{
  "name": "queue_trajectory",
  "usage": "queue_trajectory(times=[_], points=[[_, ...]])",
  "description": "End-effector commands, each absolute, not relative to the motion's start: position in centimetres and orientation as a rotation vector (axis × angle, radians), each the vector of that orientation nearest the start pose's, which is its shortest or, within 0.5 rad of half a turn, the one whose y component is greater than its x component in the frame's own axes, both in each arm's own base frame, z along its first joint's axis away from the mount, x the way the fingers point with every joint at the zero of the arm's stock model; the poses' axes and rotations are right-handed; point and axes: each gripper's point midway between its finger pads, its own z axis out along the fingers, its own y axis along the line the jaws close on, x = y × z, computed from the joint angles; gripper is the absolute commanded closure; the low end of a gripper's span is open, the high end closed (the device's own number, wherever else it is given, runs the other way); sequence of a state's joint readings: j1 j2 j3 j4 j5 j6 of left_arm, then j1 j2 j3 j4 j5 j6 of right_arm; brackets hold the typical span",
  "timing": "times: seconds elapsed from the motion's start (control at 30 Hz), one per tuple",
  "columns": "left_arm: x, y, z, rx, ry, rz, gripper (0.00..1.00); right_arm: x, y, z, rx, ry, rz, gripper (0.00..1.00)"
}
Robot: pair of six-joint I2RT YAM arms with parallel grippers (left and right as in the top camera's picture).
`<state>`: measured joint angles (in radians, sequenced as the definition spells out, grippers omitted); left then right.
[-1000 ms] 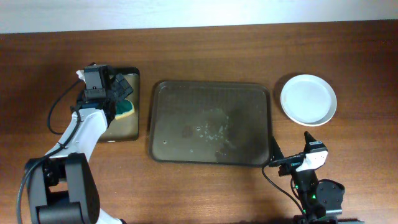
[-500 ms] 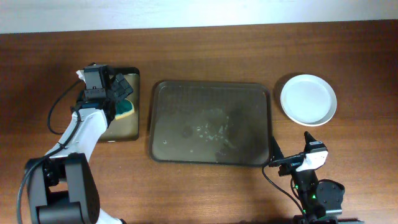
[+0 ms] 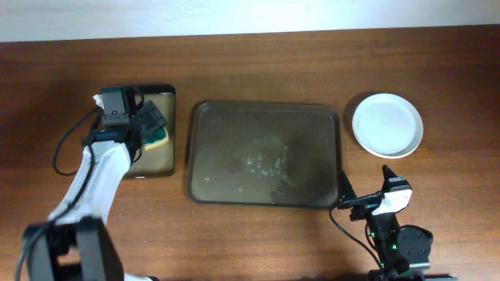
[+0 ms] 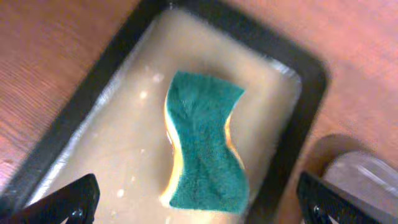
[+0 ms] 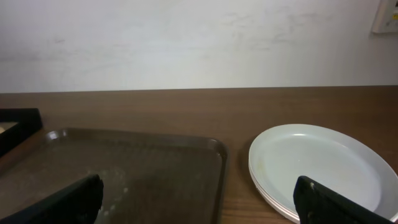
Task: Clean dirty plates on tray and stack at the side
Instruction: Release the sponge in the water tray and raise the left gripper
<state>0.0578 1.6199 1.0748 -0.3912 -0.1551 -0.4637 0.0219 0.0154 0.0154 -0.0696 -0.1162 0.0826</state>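
Note:
The white plates point(image 3: 387, 125) sit in one stack on the table, to the right of the dark brown tray point(image 3: 207, 125); the stack also shows in the right wrist view point(image 5: 317, 168). The tray holds only wet smears and crumbs point(image 5: 149, 149). My left gripper point(image 3: 148, 123) is open above a green and yellow sponge point(image 4: 205, 149) that lies in the small black tray point(image 4: 305, 68). My right gripper point(image 3: 367, 204) is open and empty at the front, near the brown tray's front right corner.
The small black tray point(image 3: 164, 168) with the beige bottom stands left of the brown tray. A white wall runs behind the table's far edge point(image 5: 186, 43).
My left arm has drawn back a little toward the front over the small black tray. The sponge stays in it. The right arm has not moved.

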Motion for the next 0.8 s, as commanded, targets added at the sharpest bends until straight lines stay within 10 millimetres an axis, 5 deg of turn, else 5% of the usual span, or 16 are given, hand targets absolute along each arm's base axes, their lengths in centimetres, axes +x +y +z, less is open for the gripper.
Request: queue_trajectory(times=[0.0,0.33,0.63,0.77], points=[[39.3,5.5,15.7,-0.694,2.316,0.043,0.01,24.5,2.2,15.8,-0.016,1.642,0.170,0.02],[32.9,4.3,21.3,-0.628,2.085,-0.050,0.00,24.5,2.2,15.8,-0.016,1.642,0.171,0.02],[23.5,3.8,22.0,-0.594,1.921,-0.093,0.01,24.5,2.2,15.8,-0.016,1.642,0.170,0.02],[21.6,3.4,24.0,-0.562,1.821,-0.137,0.00,24.5,2.2,15.8,-0.016,1.642,0.170,0.02]])
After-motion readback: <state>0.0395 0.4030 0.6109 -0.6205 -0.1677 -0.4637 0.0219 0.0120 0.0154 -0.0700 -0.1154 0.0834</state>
